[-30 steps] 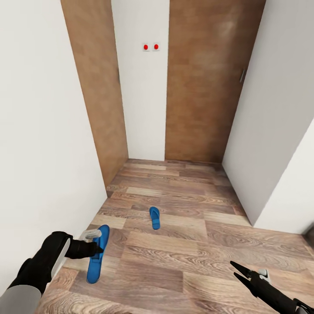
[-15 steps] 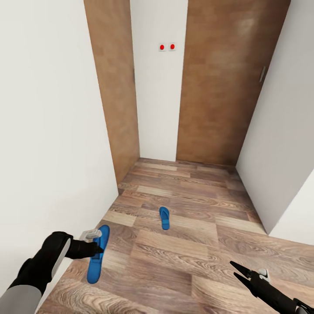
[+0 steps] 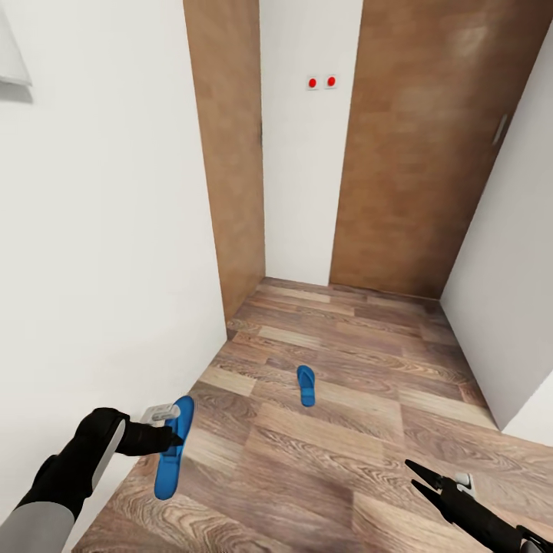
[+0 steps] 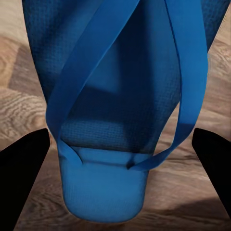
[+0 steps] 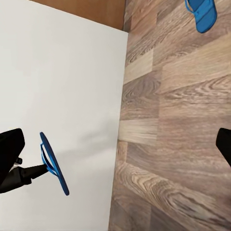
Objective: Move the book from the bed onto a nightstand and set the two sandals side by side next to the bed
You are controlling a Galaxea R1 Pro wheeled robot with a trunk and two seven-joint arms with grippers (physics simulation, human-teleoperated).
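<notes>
1. The floor [image 3: 346, 430] is made of brown wood planks.
2. White walls [image 3: 100, 253] stand on both sides.
3. Two tall brown wood panels [image 3: 415, 153] stand at the far end.
4. Two small red dots [image 3: 321, 81] sit on the white strip between them.

- Even, bright, diffuse light across the corridor; no lamp or window gives away a source.
- White walls [image 3: 100, 253] render almost flat, nearly blown out, with little shading.
- Wooden floor [image 3: 346, 430] stays crisp, grain sharp, no glare on it.
- Head view stretches towards its edges, and the wall lines lean outward.
- Soft faint shadow beneath the held sandal [image 3: 173, 447] on the wall, seen from the right wrist.
- Left wrist close-up is slightly soft, with the dark tool fingers [image 4: 21, 178] in plain black silhouette.
</notes>
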